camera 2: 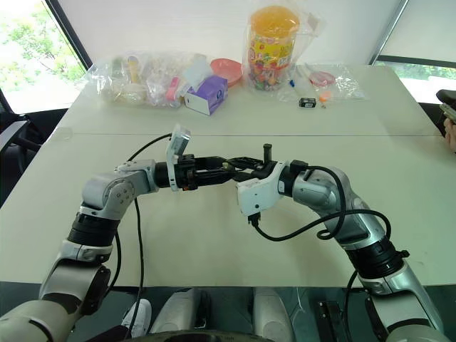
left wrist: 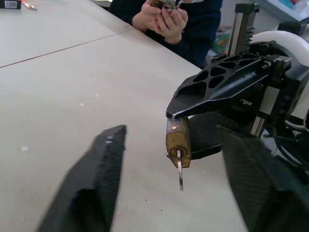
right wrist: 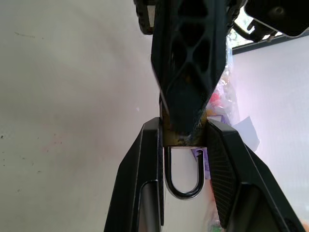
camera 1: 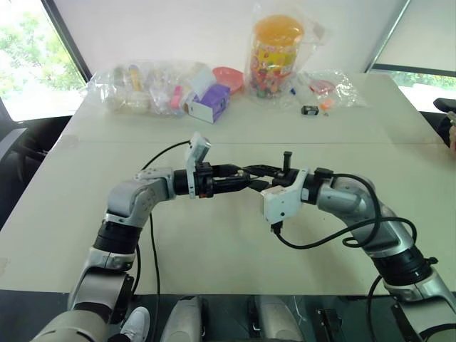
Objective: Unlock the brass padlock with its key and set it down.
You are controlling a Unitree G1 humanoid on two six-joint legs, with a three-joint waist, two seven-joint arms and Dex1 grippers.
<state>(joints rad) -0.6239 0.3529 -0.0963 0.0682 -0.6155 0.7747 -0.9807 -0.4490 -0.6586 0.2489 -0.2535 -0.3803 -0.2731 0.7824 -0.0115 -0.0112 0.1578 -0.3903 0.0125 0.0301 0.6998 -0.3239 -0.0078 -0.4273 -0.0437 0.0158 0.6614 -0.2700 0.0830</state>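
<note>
My right gripper (right wrist: 183, 124) is shut on the brass padlock (left wrist: 177, 140) and holds it in the air above the middle of the white table (camera 1: 214, 242). The silvery shackle (right wrist: 183, 181) hangs open between its fingers. The key (left wrist: 179, 175) sticks out of the padlock's keyhole toward my left gripper (left wrist: 171, 133). That gripper is open, with one finger on each side of the key and apart from it. In the head views the two grippers meet tip to tip at mid-table (camera 1: 255, 176).
Along the table's far edge lie clear plastic bags (camera 1: 149, 89), a purple box (camera 1: 210, 103), a tall candy jar (camera 1: 274, 53) and a small black object (camera 1: 309, 110). A person's hands (left wrist: 161, 17) hold something at the table's side.
</note>
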